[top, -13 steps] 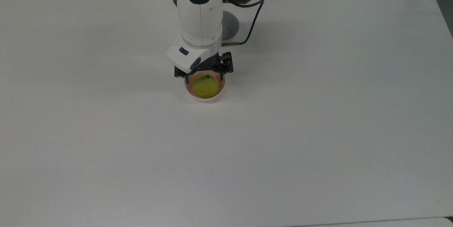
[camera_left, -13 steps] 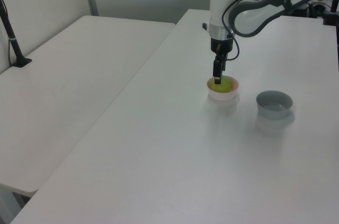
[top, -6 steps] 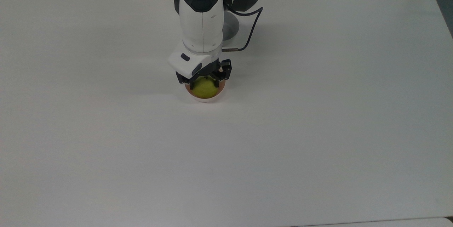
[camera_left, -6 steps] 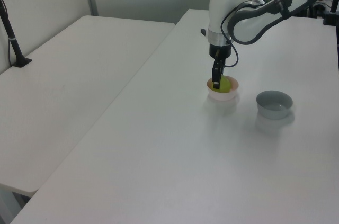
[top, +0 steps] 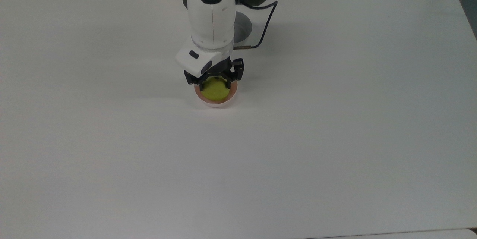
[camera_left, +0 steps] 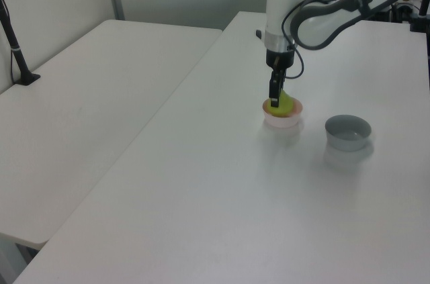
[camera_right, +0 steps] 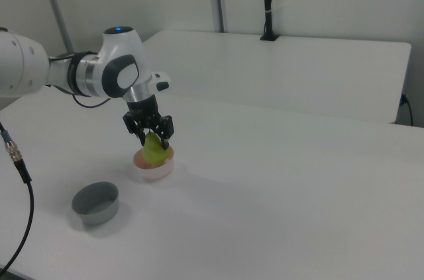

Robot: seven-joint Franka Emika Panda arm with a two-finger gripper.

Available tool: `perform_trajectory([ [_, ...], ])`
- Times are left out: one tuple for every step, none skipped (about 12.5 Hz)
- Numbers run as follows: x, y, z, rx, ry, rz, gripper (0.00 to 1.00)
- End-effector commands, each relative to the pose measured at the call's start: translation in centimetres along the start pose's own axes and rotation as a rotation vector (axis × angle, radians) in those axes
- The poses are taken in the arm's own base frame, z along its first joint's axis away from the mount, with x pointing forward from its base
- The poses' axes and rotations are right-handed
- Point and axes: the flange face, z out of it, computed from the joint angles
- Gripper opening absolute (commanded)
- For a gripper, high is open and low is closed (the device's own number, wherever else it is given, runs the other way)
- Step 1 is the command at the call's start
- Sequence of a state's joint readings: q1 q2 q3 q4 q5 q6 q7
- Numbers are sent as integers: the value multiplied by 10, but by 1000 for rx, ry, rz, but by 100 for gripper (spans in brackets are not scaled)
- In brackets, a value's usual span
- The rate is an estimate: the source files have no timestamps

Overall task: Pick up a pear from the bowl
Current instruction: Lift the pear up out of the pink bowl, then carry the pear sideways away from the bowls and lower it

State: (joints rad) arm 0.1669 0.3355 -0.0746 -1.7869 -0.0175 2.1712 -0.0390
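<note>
The yellow-green pear (top: 216, 89) (camera_left: 285, 101) (camera_right: 155, 150) is held between the fingers of my gripper (top: 215, 84) (camera_right: 153, 141), which is shut on it. It hangs partly in the pale pink bowl (top: 219, 101) (camera_left: 282, 119) (camera_right: 154, 169), partly lifted over the rim. The bowl stands on the white table in the upper middle of the top view. The arm's white wrist hides the pear's top in the top view.
A grey bowl (camera_left: 348, 132) (camera_right: 97, 202) stands beside the pink one, to the left view's right. In the top view it sits half hidden behind the arm (top: 242, 27). A black cable (top: 264, 22) loops off the wrist. A second white table (camera_left: 87, 103) adjoins.
The gripper closed on the pear and rose a little. The pear has come up a little in the pink bowl.
</note>
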Motion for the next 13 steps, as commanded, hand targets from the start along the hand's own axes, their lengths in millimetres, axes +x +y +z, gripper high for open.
perform_trajectory([
  [-11,-2,-57,-4,-36,11,0],
  [-9,-4,-72,-2,-46,8,0],
  [-8,-1,-85,-1,-52,12,0],
  [-10,1,-101,-1,-69,8,0],
  [-15,7,-117,0,-78,12,0],
  [-18,11,-137,2,-62,20,0],
  [-20,16,-153,6,-70,31,0],
  [-21,21,-174,8,-80,39,0],
  [-23,30,-187,9,-95,49,0],
  [-26,35,-196,11,-107,24,0],
  [-30,52,-206,13,-114,10,0],
  [-32,72,-210,34,-105,8,0],
  [-34,87,-211,58,-97,-11,0],
])
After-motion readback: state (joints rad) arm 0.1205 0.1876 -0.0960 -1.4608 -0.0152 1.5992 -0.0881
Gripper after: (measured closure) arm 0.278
